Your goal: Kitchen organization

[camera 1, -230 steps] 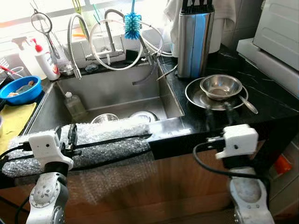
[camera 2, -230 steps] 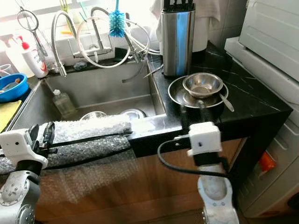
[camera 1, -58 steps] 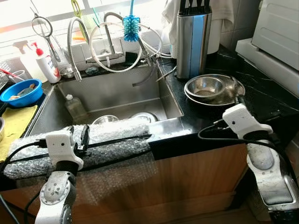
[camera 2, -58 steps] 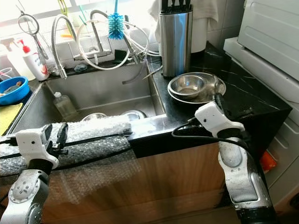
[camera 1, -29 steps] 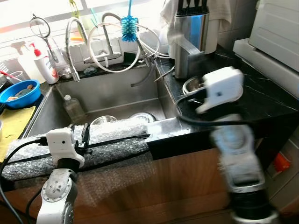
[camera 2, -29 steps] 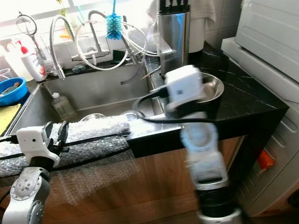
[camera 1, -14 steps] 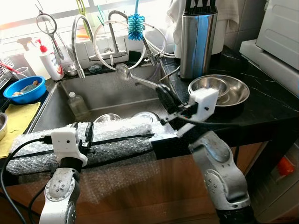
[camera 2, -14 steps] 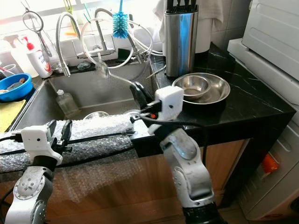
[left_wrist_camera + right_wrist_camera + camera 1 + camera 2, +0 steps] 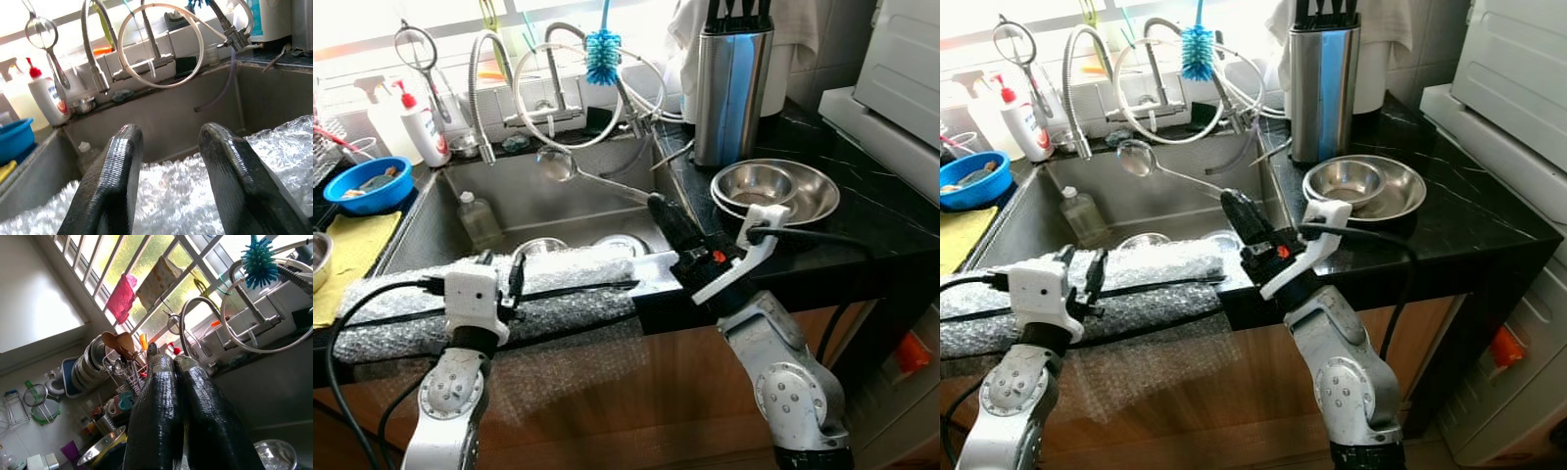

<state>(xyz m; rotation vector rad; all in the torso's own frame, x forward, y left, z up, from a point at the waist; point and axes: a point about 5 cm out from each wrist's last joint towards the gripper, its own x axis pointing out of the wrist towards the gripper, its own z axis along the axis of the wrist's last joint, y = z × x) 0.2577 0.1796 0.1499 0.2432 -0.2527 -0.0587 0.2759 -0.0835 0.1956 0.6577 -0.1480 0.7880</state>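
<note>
Right eye view: right gripper point(image 9: 1231, 203) fingers clenched on ladle point(image 9: 1139, 155) over sink point(image 9: 1175, 191).

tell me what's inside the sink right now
Inside the sink: a small bottle and two steel bowls, partly hidden by the bubble wrap. The right tool holds a ladle above.

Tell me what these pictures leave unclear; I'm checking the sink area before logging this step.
- Ladle handle end: hidden inside the shut right claw, eye and wrist views.
- Steel dishes on the sink floor: half hidden behind the bubble wrap, eye views.
- Blue bowl contents: too small, eye views.
- Knife block top: cut off by the upper edge.
</note>
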